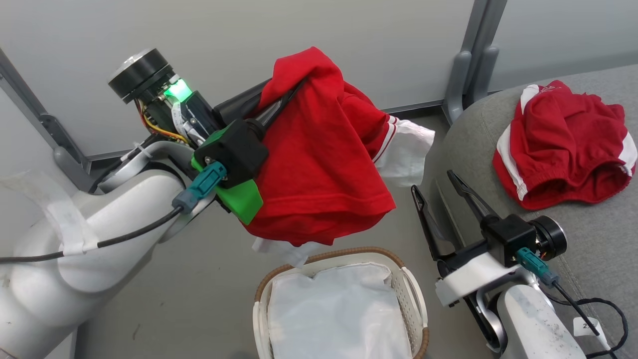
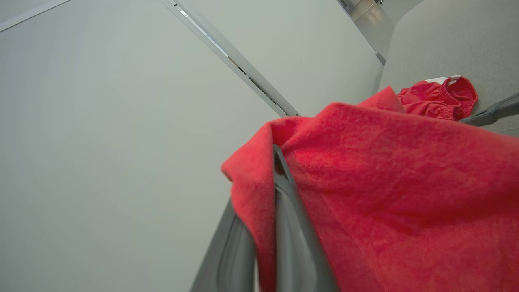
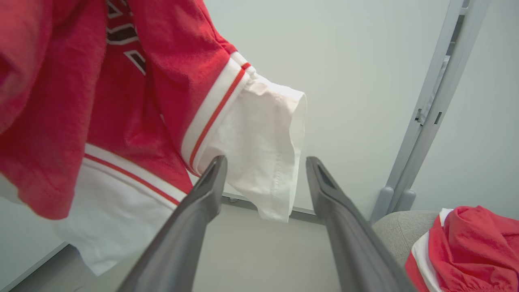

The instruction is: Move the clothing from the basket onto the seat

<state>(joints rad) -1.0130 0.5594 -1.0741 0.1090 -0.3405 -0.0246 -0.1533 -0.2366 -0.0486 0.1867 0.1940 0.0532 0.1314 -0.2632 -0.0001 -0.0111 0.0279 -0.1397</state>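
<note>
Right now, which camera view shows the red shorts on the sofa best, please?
The head view: the red shorts lie whole on the sofa, waistband visible. The left wrist view catches a strip behind the held shirt; the right wrist view crops them at its corner.

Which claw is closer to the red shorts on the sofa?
Right. The right claw is open beside the sofa, close to the red shorts. The left claw is farther off, shut on the red shirt near the basket.
</note>
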